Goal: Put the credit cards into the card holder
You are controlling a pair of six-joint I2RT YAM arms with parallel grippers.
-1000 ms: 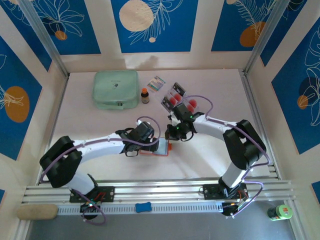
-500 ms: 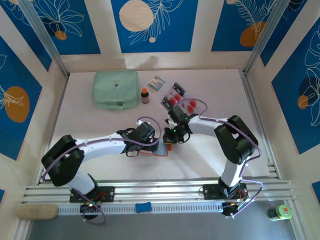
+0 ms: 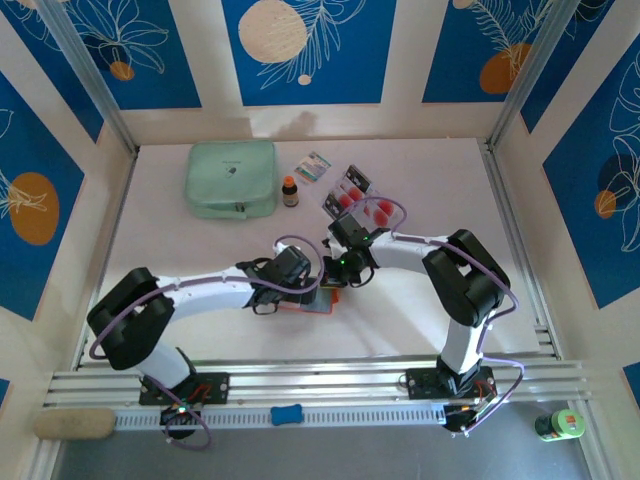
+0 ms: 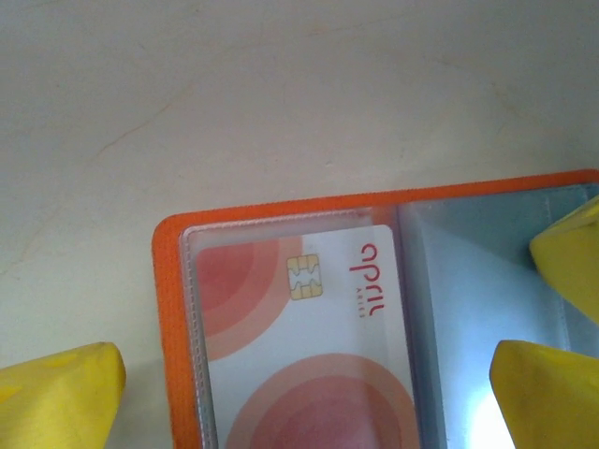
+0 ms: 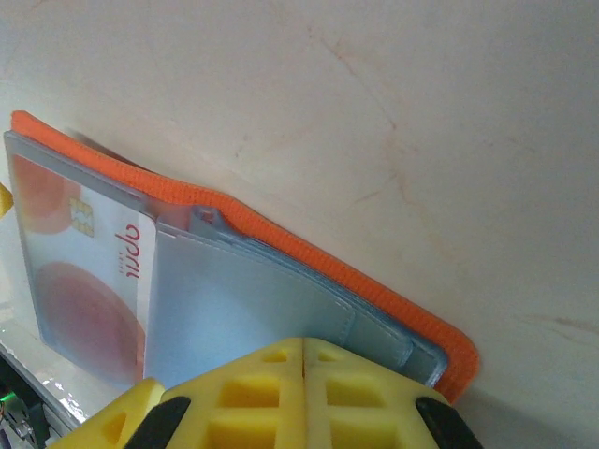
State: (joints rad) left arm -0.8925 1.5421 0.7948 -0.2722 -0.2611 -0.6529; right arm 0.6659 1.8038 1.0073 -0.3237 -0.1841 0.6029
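Note:
The orange card holder (image 3: 322,303) lies open on the table between the two grippers. One credit card (image 4: 309,346), white with red rings and a chip, sits inside its left clear pocket (image 5: 84,271). My left gripper (image 3: 298,282) is open, its yellow fingers (image 4: 56,398) straddling the card holder (image 4: 168,309). My right gripper (image 5: 304,369) is shut, its tips pressing down on the grey-blue right pocket of the card holder (image 5: 374,281), with nothing between them. More credit cards (image 3: 352,196) with red spots lie in a loose pile behind the right gripper (image 3: 338,268).
A mint-green zip pouch (image 3: 231,178) lies at the back left, with a small brown bottle (image 3: 290,190) and a patterned packet (image 3: 313,166) beside it. The metal rail (image 3: 320,380) runs along the near edge. A green can (image 3: 560,424) stands outside the rail.
The right arm has folded in and its gripper has slid a little left onto the card holder. The left gripper has stayed in place, open.

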